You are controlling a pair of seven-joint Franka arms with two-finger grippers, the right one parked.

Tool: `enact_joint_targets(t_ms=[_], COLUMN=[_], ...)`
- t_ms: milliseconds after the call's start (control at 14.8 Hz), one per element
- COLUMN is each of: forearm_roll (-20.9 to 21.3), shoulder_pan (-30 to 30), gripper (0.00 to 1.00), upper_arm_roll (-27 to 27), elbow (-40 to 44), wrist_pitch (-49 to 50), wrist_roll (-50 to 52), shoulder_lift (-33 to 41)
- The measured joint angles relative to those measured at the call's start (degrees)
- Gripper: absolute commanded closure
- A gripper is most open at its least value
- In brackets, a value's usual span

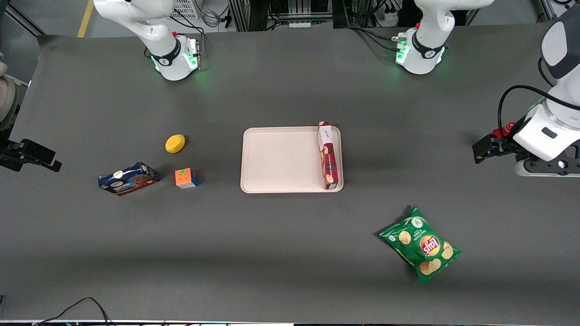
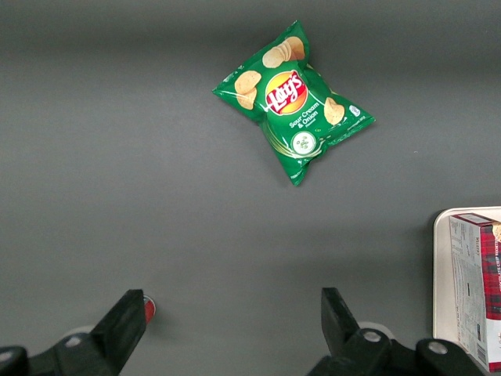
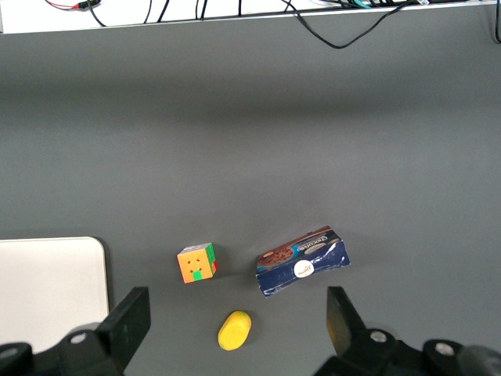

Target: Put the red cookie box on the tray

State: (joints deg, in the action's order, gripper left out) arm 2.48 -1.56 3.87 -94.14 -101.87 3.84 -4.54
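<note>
The red cookie box (image 1: 328, 156) lies on the pale pink tray (image 1: 281, 158), standing on a long narrow side along the tray's edge toward the working arm's end. The left wrist view shows one end of the red cookie box (image 2: 477, 286) inside the tray rim (image 2: 440, 274). My left gripper (image 1: 480, 151) hovers well away from the tray, near the working arm's end of the table. Seen from the wrist, the gripper (image 2: 235, 313) is open over bare table with nothing between its fingers.
A green chips bag (image 1: 420, 244) lies nearer the front camera than the tray, also seen as the chips bag (image 2: 293, 98). Toward the parked arm's end sit a colour cube (image 1: 186, 178), a blue cookie box (image 1: 128, 178) and a yellow fruit (image 1: 175, 143). A small red round thing (image 2: 149, 308) shows beside one finger.
</note>
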Motion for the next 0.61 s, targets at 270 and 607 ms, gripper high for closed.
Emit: enact_joint_targets(t_ms=[270,607], forearm_roll=[-0.5,-1.6], shoulder_pan=[-0.2,-0.2], gripper=[0.00,0.00], upper_arm_roll=[0.0,0.0], elbow=[-1.2,-6.6], wrist_pitch=[1.1,0.5], wrist_roll=[0.0,0.0], shoulder_lift=[1.2,7.0])
